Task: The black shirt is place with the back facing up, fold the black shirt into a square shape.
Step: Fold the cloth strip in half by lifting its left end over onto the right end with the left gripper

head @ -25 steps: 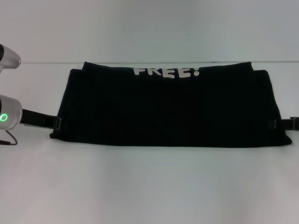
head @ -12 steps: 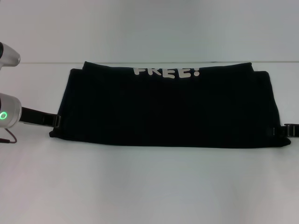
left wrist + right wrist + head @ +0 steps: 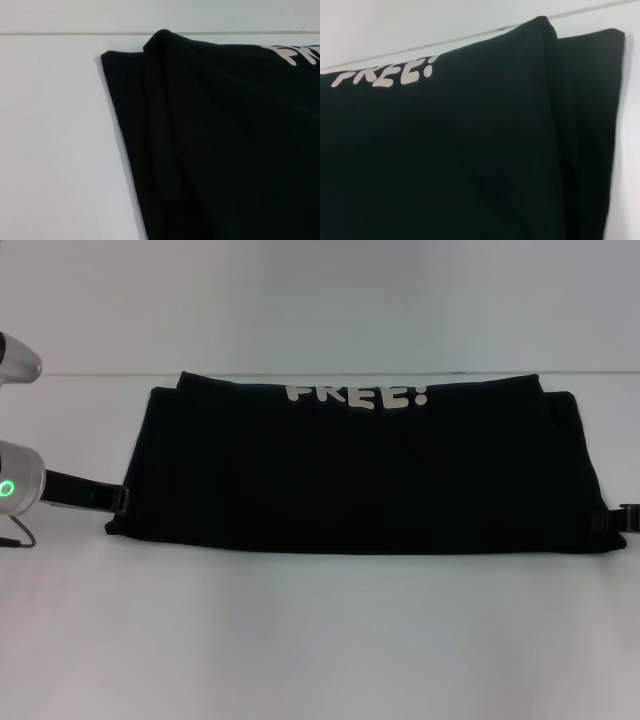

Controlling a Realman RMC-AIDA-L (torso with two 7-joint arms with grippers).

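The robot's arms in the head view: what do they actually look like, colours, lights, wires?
The left arm shows as rounded silver-white casings, one with a glowing green ring light, and a thin dark cable looping beneath. From it a flat black bar runs to the left claw, a small black clip-like part at the edge of the black shirt. Of the right arm only the black right claw shows.

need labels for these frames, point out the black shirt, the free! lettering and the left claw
black shirt point(image 3: 360, 475): head view, middle of the folded black cloth.
FREE! lettering point(image 3: 357, 395): head view, white letters near the shirt's far edge.
left claw point(image 3: 122, 502): head view, black tip at the shirt's left end.
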